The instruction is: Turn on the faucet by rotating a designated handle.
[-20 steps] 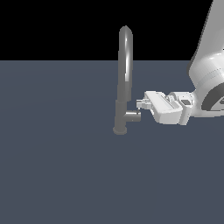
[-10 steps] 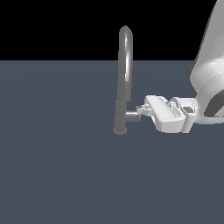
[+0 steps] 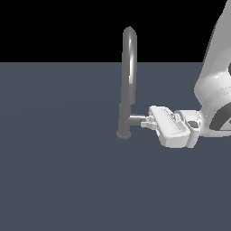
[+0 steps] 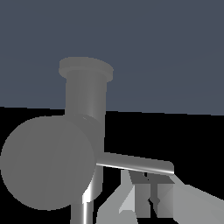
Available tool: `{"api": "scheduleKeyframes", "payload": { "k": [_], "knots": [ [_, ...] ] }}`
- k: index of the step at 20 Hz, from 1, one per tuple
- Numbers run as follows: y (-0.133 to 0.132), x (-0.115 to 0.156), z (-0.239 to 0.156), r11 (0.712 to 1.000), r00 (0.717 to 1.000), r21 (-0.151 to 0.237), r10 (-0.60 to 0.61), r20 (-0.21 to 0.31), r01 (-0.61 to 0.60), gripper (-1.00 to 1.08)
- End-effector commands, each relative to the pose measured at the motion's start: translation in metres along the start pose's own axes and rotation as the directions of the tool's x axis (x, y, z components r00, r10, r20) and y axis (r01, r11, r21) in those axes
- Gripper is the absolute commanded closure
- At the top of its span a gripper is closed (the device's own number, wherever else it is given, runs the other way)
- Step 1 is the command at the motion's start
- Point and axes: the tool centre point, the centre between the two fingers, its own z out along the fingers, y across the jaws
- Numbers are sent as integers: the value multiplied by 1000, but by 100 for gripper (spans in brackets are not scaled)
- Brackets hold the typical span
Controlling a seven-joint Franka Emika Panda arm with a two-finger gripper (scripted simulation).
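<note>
My claw at the side handle of the faucet, on a bare dark floor.

The faucet (image 3: 128, 85) stands upright near the middle of the grey-blue floor (image 3: 58, 171), spout arching overhead. Its handle (image 3: 136, 120) juts from the lower body toward the exterior view's right. My gripper (image 3: 145, 122) comes in level from that side, tips right at the handle's end. In the wrist view the handle's round end face (image 4: 47, 162) fills the near field, the thin lever rod (image 4: 135, 164) just beside my fingers (image 4: 159, 194). Whether my jaws are spread or clamped, I cannot tell. Nothing else stands nearby.
</note>
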Motion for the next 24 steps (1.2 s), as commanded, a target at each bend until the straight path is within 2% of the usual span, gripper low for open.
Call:
{"api": "scheduleKeyframes", "payload": {
  "k": [1,4,5,16,17,18,24],
  "knots": [
    [9,24,0,1000,1000,4,28,-1,-28,108],
    [12,36,0,999,999,5,35,0,-35,108],
    [1,14,0,1000,1000,-1,-1,3,1,108],
    [-2,63,0,999,999,4,34,0,-34,108],
    [-2,63,0,999,999,4,34,0,-34,108],
    [-13,33,-4,1000,1000,-3,-13,9,13,108],
    [-20,55,-2,1000,1000,0,8,5,-8,108]
  ]
}}
